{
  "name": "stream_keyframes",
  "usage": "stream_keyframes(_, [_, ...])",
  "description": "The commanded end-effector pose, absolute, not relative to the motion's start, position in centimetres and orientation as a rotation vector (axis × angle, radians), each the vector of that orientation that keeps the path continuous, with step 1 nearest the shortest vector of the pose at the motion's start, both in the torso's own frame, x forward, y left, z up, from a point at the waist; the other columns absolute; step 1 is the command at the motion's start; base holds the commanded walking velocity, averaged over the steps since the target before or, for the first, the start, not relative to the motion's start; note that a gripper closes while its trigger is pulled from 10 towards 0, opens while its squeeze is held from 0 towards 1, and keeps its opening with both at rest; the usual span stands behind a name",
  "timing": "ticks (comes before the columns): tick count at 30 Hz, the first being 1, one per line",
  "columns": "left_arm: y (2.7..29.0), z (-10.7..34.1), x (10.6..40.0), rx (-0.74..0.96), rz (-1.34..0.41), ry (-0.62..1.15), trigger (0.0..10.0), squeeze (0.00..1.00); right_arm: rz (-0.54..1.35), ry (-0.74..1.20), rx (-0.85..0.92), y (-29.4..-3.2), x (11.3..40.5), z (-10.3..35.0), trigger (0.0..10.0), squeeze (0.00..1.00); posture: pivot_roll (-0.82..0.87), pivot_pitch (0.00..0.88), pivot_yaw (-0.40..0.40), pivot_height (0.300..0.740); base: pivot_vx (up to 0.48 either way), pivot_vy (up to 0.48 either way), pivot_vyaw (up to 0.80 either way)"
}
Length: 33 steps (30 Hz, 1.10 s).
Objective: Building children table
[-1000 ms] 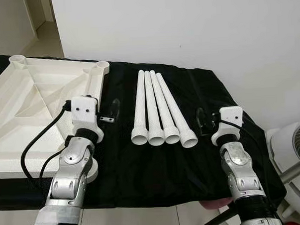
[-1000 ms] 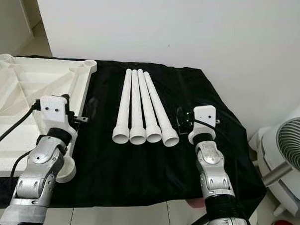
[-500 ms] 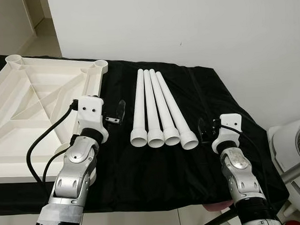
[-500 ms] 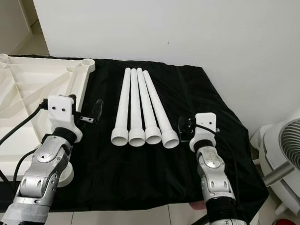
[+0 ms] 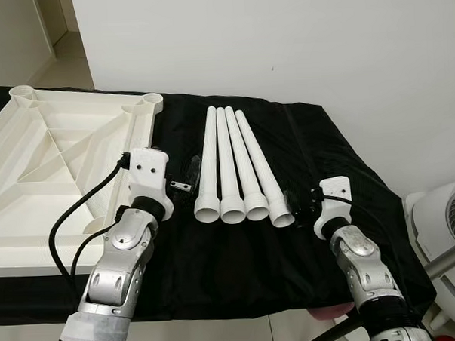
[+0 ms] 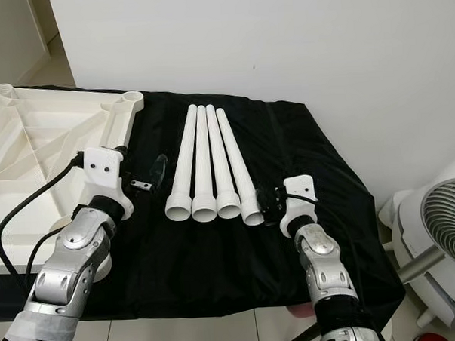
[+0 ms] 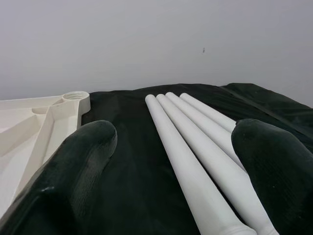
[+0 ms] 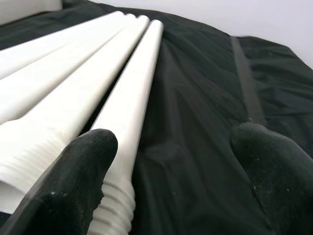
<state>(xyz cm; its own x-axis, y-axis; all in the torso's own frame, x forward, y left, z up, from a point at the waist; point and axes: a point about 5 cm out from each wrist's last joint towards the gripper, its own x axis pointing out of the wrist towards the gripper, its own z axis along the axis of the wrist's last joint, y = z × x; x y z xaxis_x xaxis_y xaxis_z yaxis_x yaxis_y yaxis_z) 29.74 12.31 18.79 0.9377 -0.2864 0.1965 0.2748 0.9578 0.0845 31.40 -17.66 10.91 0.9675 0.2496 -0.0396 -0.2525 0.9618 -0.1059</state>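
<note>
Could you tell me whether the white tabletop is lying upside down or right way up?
Upside down: the tabletop shows its ribbed underside and round leg sockets facing up, with no legs fitted.

spread tool, white legs, black cloth

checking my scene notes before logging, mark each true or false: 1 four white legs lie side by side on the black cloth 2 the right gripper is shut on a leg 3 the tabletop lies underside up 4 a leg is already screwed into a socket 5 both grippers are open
1. True: four white legs lie together on the black cloth.
2. False: the right gripper is open beside the rightmost leg.
3. True: the tabletop shows its ribs.
4. False: the visible corner sockets are empty.
5. True: the left gripper is open too.
</note>
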Motion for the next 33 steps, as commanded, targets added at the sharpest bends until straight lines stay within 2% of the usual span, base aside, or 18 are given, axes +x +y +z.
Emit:
stream_keyframes(1, [11.5,18.7,29.4,0.069,-0.427,-0.201,10.0,0.0,0.27,0.116,-0.114,-17.7,30.8,9.0,10.0,0.0,0.02,0.0,-0.088,0.74,0.0,0.0,0.0])
stream_keyframes(18, [11.1,18.8,29.4,0.059,-0.427,-0.2,10.0,0.0,0.18,-0.268,0.122,-18.5,30.9,14.2,10.0,0.0,0.02,0.0,-0.088,0.74,0.0,0.0,0.0])
stream_keyframes(23, [11.1,18.8,29.4,0.057,-0.424,-0.199,10.0,0.0,0.172,-0.254,0.131,-18.4,30.9,13.9,10.0,0.0,0.02,0.0,-0.088,0.74,0.0,0.0,0.0])
stream_keyframes(33, [11.1,19.0,29.5,0.055,-0.422,-0.2,10.0,0.0,0.272,-0.015,0.018,-16.1,31.5,11.3,10.0,0.0,0.02,0.0,-0.087,0.74,0.0,0.0,0.0])
